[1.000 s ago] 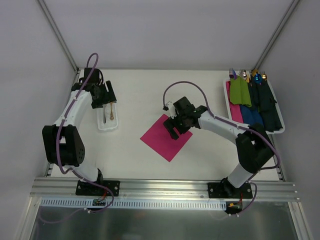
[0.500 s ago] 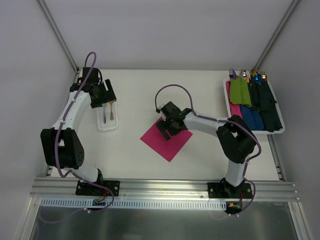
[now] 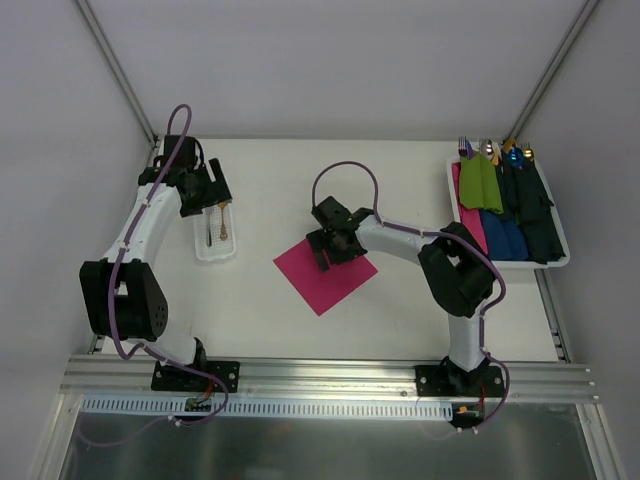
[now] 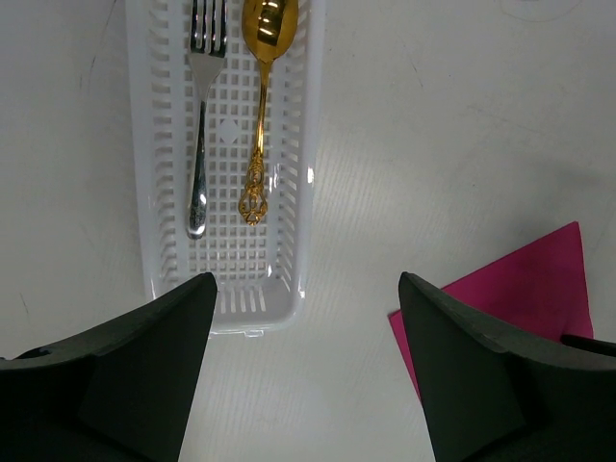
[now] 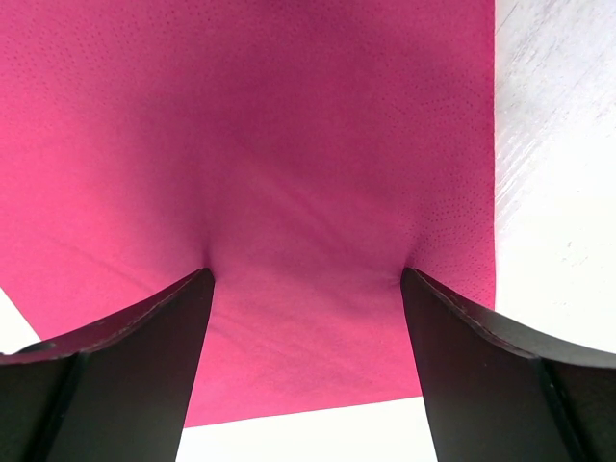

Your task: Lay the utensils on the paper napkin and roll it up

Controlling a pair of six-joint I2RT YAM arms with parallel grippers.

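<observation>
**Early stage: nothing is lying on the napkin yet.** The right fingers (image 5: 106,375) are standing apart. Both tips are pressing down on the thin, square, magenta-pink paper napkin (image 5: 337,144), which is lying flat on the white counter (image 5: 558,192) and puckering slightly between them. They are clamping nothing. The left fingers (image 4: 125,366) are hanging spread and empty over the near end of the white slotted plastic basket (image 4: 231,310). Ahead of them, inside the basket, the small gold-coloured metal spoon with an ornate handle (image 4: 258,115) and the small shiny, paler-looking metal fork (image 4: 199,135) are lying side by side, untouched. One napkin corner is showing just beside one of those fingers. Judged as remaining: lifting both utensils out, laying them on the napkin, and rolling it.
</observation>
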